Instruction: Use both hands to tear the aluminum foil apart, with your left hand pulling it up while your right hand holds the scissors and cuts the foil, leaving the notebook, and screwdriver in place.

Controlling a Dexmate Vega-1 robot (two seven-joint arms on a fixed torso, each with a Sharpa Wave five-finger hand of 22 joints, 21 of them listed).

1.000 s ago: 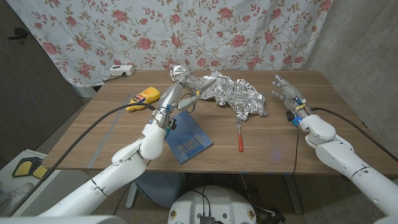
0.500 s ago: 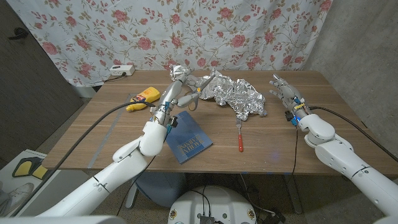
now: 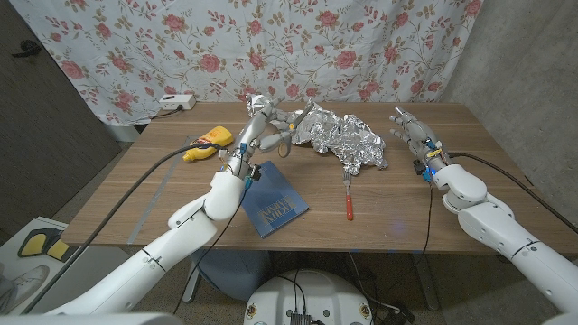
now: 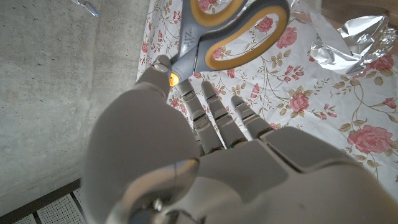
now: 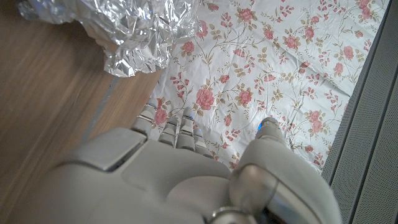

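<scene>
I have the left hand (image 3: 259,122) up at the far side of the table, and its fingers grip the scissors (image 3: 282,133) (grey loops lined in orange, seen close up in the left wrist view (image 4: 233,31)), which hang just to the left of the aluminum foil (image 3: 343,137). That is the wrong way round for the task as worded, since the right hand is meant to cut. The right hand (image 3: 414,135) stands near the far right of the table with its fingers apart and nothing in them, close beside the foil's right end but not touching it. The relation I have to work from is this: the foil lies between the two hands, its long axis running from far left down to near right, with the left hand at its far-left end and the right hand off its near-right end, each about equally close. The foil itself is a crumpled, shiny silver sheet, heaped and creased, lying on the wooden table (image 3: 470,226). The blue notebook (image 3: 273,199) sits near the left forearm and the red-handled screwdriver (image 3: 347,199) lies just in front of the foil; both are well clear of either hand.
</scene>
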